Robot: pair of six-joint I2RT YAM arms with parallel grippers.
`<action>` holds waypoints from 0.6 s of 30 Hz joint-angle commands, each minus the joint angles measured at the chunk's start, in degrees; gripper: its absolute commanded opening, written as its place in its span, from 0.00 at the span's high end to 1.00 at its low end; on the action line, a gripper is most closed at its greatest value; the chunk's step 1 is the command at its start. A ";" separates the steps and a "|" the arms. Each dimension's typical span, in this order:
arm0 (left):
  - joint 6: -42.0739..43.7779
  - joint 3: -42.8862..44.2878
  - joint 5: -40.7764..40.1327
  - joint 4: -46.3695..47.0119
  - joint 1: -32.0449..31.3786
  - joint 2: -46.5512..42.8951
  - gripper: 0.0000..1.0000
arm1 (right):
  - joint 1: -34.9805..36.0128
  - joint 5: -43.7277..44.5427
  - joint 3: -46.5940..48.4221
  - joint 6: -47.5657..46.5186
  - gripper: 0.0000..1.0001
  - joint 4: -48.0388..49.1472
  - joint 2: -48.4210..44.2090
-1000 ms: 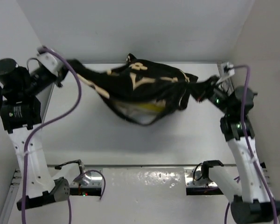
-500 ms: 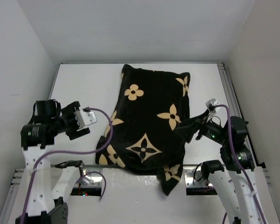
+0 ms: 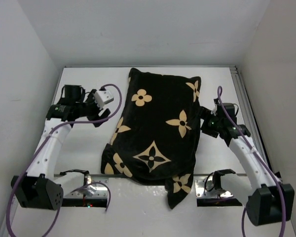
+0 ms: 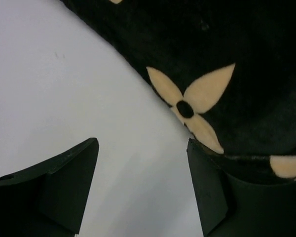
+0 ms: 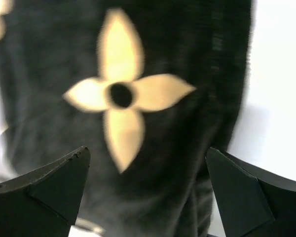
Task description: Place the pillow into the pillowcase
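Observation:
The pillowcase (image 3: 158, 128), black with tan flowers and stars, lies flat and plump in the middle of the white table (image 3: 89, 148). Its near corner hangs over the front rail. The pillow is hidden; no cream surface shows. My left gripper (image 3: 104, 116) is open at the case's left edge. In the left wrist view, bare table lies between its fingers (image 4: 69, 182) and the pillowcase (image 4: 227, 59) runs beside the right finger. My right gripper (image 3: 205, 124) is open at the case's right edge. It hovers over the pillowcase (image 5: 138, 98), with its fingers (image 5: 241, 192) wide apart and holding nothing.
White walls close in the table at the back and on both sides. A metal rail (image 3: 244, 98) runs along the right edge, and a front rail (image 3: 138, 185) with the arm bases crosses the near edge. Purple cables loop beside both arms.
A second ago both grippers held the pillowcase by its ends in the air. They have opened and let go, the case now lies on the table, and both arms have come down beside it.

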 commanded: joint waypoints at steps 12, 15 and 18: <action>-12.38 -0.45 -7.69 11.99 0.35 4.45 0.27 | 7.42 2.81 39.59 -2.86 0.97 12.17 52.27; -12.64 -1.06 -7.87 12.16 1.76 3.14 0.27 | 13.03 1.94 61.30 -7.07 0.88 8.37 64.15; -14.48 -2.03 -7.26 13.56 5.36 3.30 0.27 | 18.58 -0.34 73.58 -12.70 0.32 10.03 70.32</action>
